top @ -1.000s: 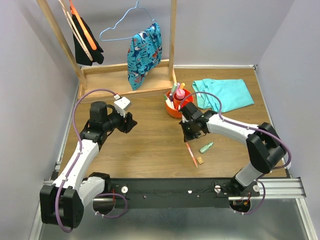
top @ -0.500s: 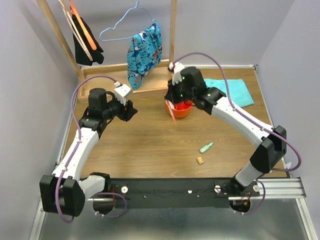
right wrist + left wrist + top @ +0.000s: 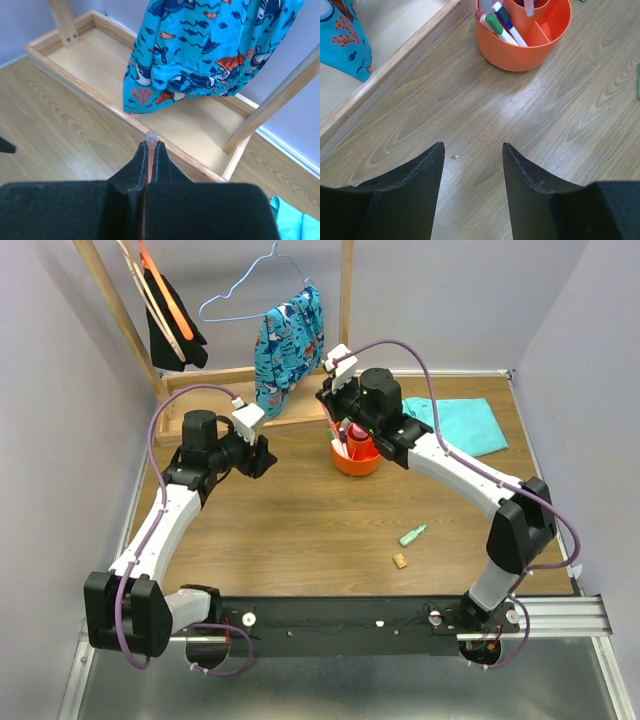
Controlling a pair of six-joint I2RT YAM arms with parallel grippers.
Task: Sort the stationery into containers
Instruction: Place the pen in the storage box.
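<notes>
Wood-grain table (image 3: 300,520): right gripper (image 3: 149,147), clamped on a thin pink pen (image 3: 150,136), hovers over the orange bowl (image 3: 357,462), next needing a careful compartment drop; left gripper (image 3: 472,150) gapes empty nearby; green highlighter (image 3: 412,535) and eraser (image 3: 400,561) lie unsorted.

Left gripper (image 3: 472,150): jaws apart, arm extended far-left. Right gripper (image 3: 150,150): clamped on pen (image 3: 151,136), arm reaching far.

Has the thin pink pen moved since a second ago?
Yes: the pink pen went from beside the small tan eraser into the right gripper, by the round orange plastic bowl.
</notes>
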